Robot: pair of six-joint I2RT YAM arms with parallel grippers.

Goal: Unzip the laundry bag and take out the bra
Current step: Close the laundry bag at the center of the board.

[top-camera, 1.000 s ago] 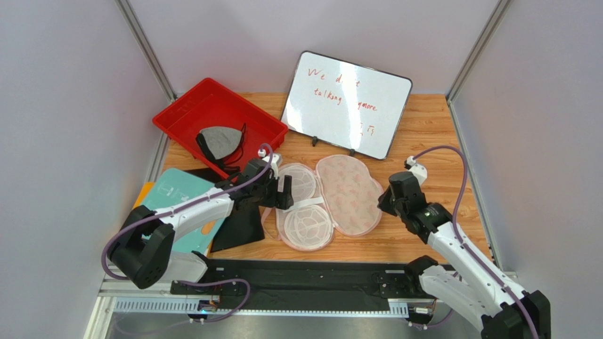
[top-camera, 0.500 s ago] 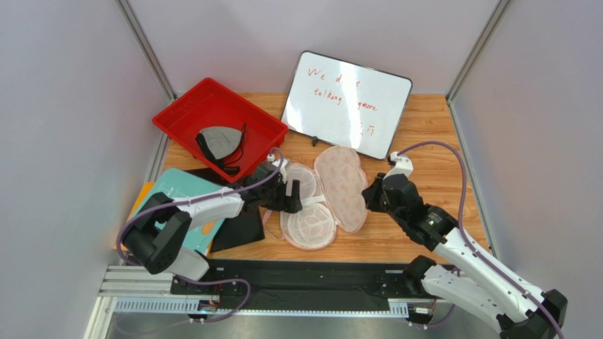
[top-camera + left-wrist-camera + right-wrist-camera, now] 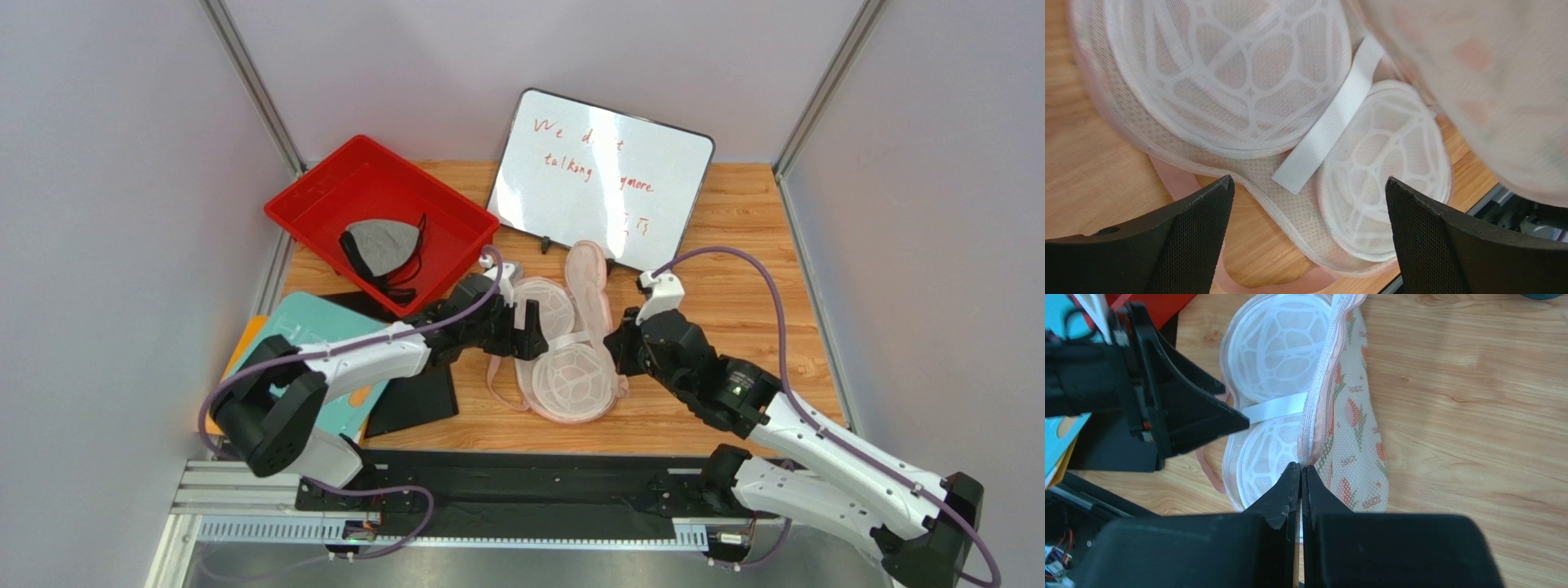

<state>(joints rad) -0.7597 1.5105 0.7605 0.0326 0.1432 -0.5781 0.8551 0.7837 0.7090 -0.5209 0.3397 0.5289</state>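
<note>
- Since 1 s ago: swung right gripper (image 3: 1301,468) leftward, taking flap (image 3: 1352,422) of bag (image 3: 570,380) from lying flat open to standing on edge beside mesh cups (image 3: 1229,67).
- Clenched with right gripper on the flap's pink zipper edge, pads tight together with fabric pinched between.
- Reached further right with left gripper (image 3: 1306,184) as well. Released, fingers spread wide, hovering just over the cups and white strap (image 3: 1330,119). Can't confirm any contact.
- Dragged the mesh half slightly right and farther back than before.
- Bag at table centre, unzipped, sitting between both grippers.
- Bra (image 3: 375,245) in red tray (image 3: 319,202), far left, well apart from bag. Same spot as earlier.
- Whiteboard (image 3: 601,178) propped just beyond bag, unmoved.
- Teal board (image 3: 301,331) and black sheet (image 3: 423,398) near left, partly under left arm.
- In left wrist view, blurred flap blocking upper right corner.
</note>
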